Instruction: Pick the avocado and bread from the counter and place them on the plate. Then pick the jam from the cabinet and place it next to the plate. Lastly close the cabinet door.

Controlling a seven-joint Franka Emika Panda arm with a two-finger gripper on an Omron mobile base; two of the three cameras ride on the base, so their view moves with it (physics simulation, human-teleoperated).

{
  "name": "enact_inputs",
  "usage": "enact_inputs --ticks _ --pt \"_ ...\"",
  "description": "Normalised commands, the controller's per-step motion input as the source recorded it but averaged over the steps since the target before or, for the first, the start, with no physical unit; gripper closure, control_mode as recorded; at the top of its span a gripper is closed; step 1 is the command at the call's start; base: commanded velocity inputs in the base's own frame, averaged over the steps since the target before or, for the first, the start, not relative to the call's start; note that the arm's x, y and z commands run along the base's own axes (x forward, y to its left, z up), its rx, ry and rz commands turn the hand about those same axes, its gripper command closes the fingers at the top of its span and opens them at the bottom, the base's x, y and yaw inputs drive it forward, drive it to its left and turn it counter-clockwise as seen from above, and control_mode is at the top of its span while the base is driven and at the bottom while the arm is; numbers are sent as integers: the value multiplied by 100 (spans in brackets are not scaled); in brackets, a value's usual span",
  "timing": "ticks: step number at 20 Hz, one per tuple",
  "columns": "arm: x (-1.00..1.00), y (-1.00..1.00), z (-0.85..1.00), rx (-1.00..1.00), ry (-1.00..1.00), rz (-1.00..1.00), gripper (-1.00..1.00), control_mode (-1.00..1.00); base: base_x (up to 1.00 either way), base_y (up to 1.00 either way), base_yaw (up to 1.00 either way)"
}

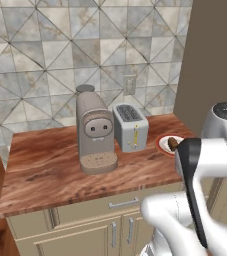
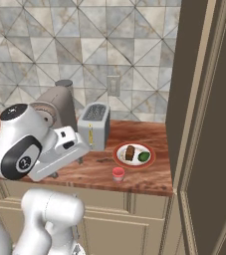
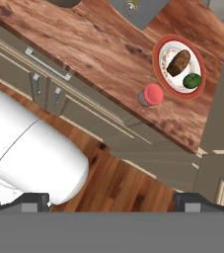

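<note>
With the bread (image 2: pixel 130 152) and avocado (image 2: pixel 144 156) already on the plate (image 2: pixel 149 160) and the jam (image 2: pixel 118 174) set just beside it on the table (image 2: pixel 149 132), the end effector (image 3: pixel 111 201) hung spread and empty, seemingly freed for the open cabinet door (image 2: pixel 209 124).

1. Wall (image 1: pixel 45 45): grey and beige tiles in triangular pattern, with a pale outlet plate (image 1: pixel 130 84).
2. Floor (image 3: pixel 118 183): reddish-brown wood planks, directly ahead of the fingers in the hand view.
3. Base units: beige drawer fronts and panelled doors with metal bar handles (image 1: pixel 124 203).
4. Light: even, soft shadows.
</note>
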Motion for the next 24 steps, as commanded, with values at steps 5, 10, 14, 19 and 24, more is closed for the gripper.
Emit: enact_inputs --ticks 5,10,14,19,24 --pt "-6 0 -14 0 -2 0 -100 -100 0 0 0" --pt "0 0 0 0 0 0 -100 100 -32 0 0" --pt "0 0 0 0 0 0 -100 100 -59 0 0" --pt "0 0 0 0 0 0 -100 100 -62 0 0" --pt "0 0 0 0 0 0 -100 100 -63 0 0"
